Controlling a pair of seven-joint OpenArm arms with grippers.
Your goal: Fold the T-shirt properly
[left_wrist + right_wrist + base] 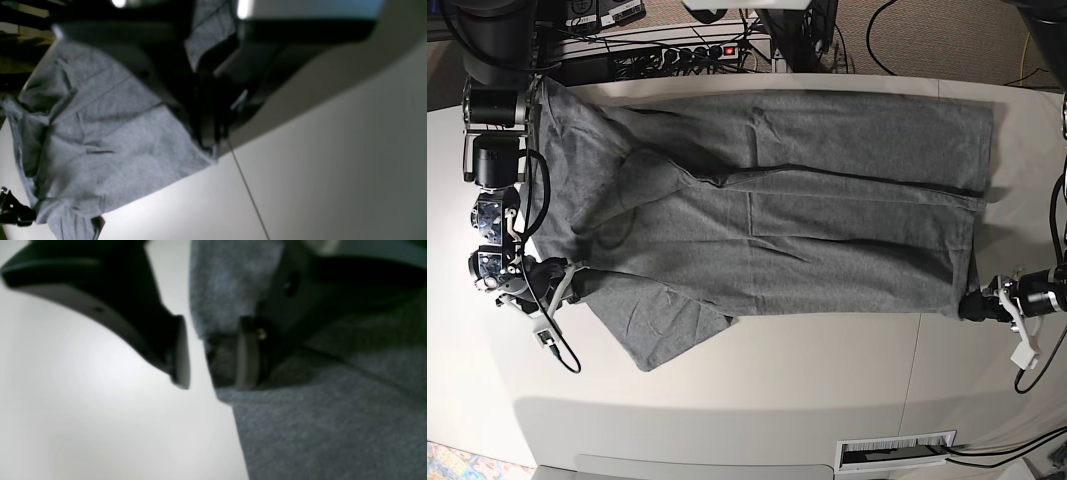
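Note:
The grey T-shirt [767, 200] lies spread across the white table [777, 390], with one sleeve [662, 320] folded out toward the front. My left gripper [977, 305] sits at the shirt's front right corner. In the left wrist view its jaws [208, 140] are closed on the cloth corner [116, 133]. My right gripper [562, 280] is at the shirt's left edge. In the right wrist view it is open [213, 355]: one finger [181, 353] is over bare table, the other finger [247, 353] rests on the shirt [333, 426], and the cloth edge lies between them.
A power strip and cables [697, 50] run along the table's back edge. A white grille [897, 452] lies at the front. A thin seam [247, 190] crosses the tabletop beside the left gripper. Both arm bases stand at the table's sides.

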